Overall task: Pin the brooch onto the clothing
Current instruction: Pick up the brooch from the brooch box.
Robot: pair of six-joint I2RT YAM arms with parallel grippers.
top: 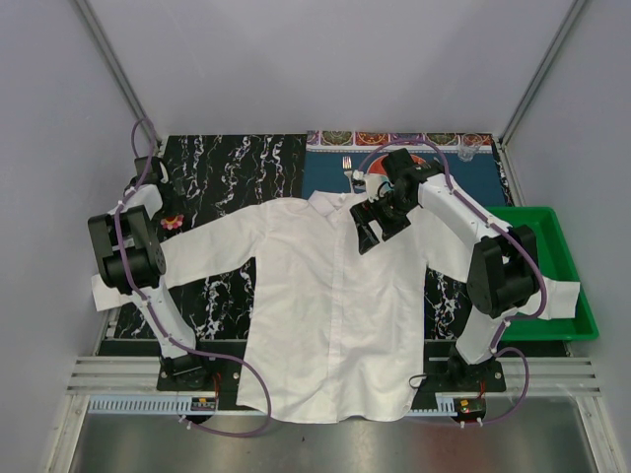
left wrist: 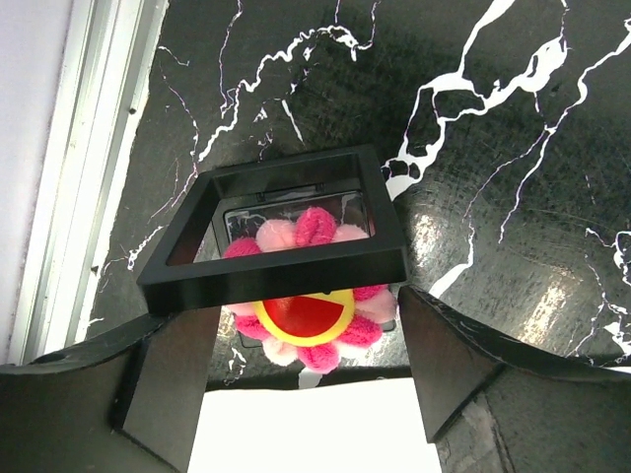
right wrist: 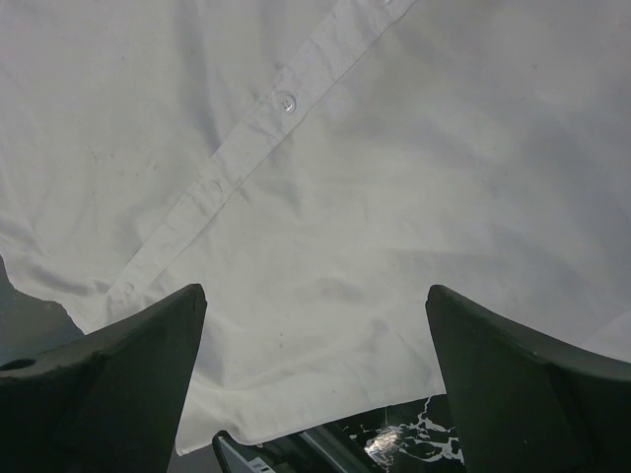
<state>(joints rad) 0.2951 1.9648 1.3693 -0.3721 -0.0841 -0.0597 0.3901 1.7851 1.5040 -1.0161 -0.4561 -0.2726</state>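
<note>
The brooch (left wrist: 308,320), a pink flower with a yellow-rimmed red centre, lies in a small black frame box (left wrist: 286,264) whose near edge stands raised over it. My left gripper (left wrist: 301,310) is open, one finger on either side of the brooch and nothing held. Seen from above, the brooch (top: 174,221) sits at the left gripper (top: 164,213) beside the shirt's sleeve. The clothing (top: 335,296), a white button-front shirt, lies spread flat. My right gripper (top: 370,233) hovers open over its chest near the button placket (right wrist: 246,138), with its fingers (right wrist: 148,345) wide apart.
A black marbled mat (top: 227,163) lies under the shirt. A green bin (top: 564,258) stands at the right edge. A red-and-teal plate (top: 426,164) and a fork (top: 347,169) sit behind the collar. Metal rails (top: 325,379) run along the near edge.
</note>
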